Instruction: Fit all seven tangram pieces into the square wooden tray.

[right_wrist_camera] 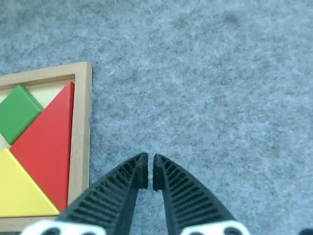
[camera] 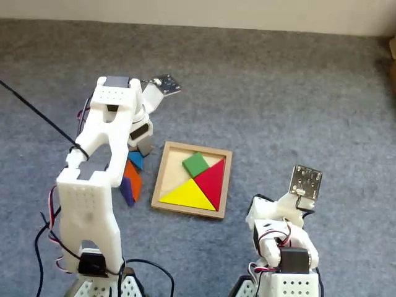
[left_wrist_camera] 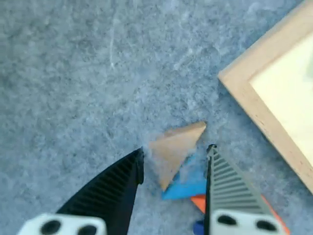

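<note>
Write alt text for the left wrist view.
The left end effector, open, hangs over a tan triangle on grey carpet, one finger on each side. A blue piece and an orange piece lie close by, near a corner of the wooden tray.

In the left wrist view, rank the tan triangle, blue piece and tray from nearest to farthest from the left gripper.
1. Tan triangle, inside the open left gripper.
2. Blue piece, right beside the triangle.
3. Tray, apart from both.
</note>
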Controlling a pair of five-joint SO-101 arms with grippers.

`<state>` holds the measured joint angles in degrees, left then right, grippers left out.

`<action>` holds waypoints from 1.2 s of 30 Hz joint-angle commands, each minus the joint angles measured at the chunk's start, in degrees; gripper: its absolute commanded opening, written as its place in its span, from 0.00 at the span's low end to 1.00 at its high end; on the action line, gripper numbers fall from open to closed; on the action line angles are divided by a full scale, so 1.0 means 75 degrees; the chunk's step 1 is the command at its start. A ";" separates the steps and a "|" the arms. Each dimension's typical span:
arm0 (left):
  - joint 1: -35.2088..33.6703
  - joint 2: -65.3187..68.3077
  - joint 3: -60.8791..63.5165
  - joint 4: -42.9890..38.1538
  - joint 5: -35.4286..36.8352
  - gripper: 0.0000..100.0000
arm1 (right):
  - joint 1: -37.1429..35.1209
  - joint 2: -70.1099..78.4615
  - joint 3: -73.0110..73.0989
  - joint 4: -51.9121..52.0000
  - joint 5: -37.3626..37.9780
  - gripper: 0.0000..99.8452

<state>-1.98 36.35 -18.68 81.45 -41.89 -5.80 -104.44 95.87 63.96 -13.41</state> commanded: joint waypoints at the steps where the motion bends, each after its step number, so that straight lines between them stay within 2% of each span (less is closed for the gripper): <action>1: -0.0076 0.0416 -0.0908 0.0035 -0.0070 0.21 | 0.0088 -0.0100 0.1084 -0.0041 -0.0070 0.03; 13: -0.0111 0.1131 -0.1518 0.0082 -0.0047 0.21 | 0.0088 -0.0100 0.1084 -0.0041 -0.0059 0.03; 17: -0.0064 0.1131 -0.1518 0.0094 -0.0047 0.15 | 0.0088 -0.0100 0.1084 -0.0041 -0.0059 0.03; 28: -0.0064 0.1084 -0.1565 0.0774 -0.0012 0.10 | 0.0088 -0.0100 0.1084 -0.0041 -0.0059 0.03; 36: 0.0064 0.0486 -0.2374 0.1360 0.1395 0.10 | 0.0088 -0.0100 0.1084 -0.0041 -0.0059 0.03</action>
<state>-1.98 45.14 -32.04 89.71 -36.18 -5.80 -104.44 95.87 63.96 -13.41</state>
